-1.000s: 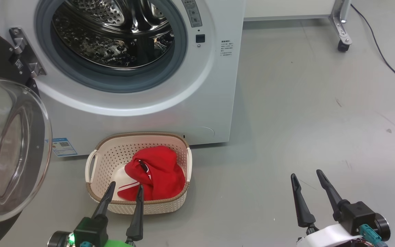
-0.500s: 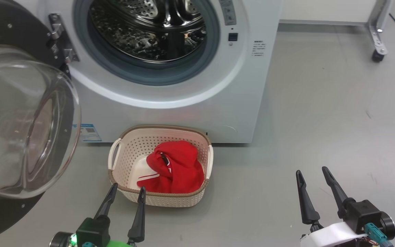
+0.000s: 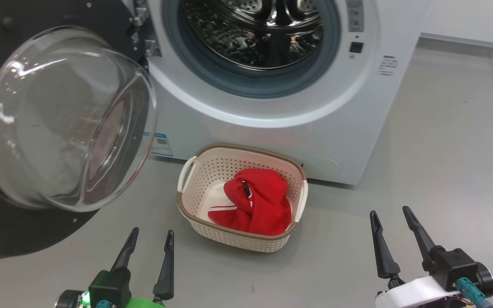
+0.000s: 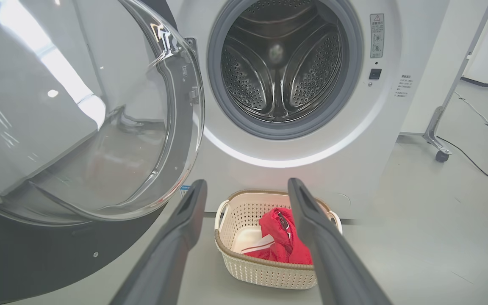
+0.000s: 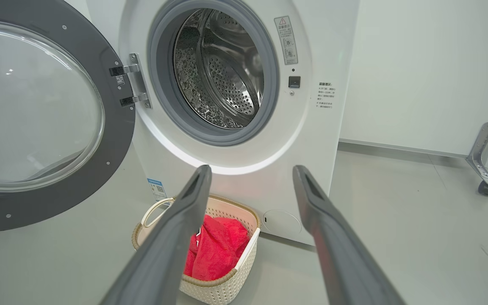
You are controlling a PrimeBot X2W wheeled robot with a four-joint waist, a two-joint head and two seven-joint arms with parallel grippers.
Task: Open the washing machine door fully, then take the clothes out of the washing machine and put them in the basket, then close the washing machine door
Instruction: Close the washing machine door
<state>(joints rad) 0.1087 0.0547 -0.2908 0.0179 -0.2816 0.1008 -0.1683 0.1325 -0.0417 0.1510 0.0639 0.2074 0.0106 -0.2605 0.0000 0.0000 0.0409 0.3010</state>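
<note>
The white washing machine (image 3: 272, 115) (image 4: 311, 169) (image 5: 235, 165) stands with its steel drum (image 3: 255, 30) showing nothing inside. Its door (image 3: 62, 124) (image 4: 79, 106) (image 5: 36, 110) hangs swung wide to the left, glass bowl bulging outward. On the floor before the machine sits the cream basket (image 3: 195, 179) (image 4: 269, 271) (image 5: 223, 288) with the red clothes (image 3: 257, 201) (image 4: 280, 237) (image 5: 216, 248) lying in it. My left gripper (image 3: 150, 239) (image 4: 246, 186) is open, short of the basket and to its left. My right gripper (image 3: 390, 216) (image 5: 250, 171) is open over bare floor to the basket's right.
Grey floor (image 3: 443, 149) spreads to the right of the machine. A metal frame leg on a castor (image 5: 485, 186) (image 4: 439, 154) stands at the far right by a white wall, with a dark cable (image 4: 481, 169) trailing across the floor.
The head camera has swung left, so the machine, basket and door all shift right in the picture. Both grippers stay open; the left one now sits clear of the basket's near rim.
</note>
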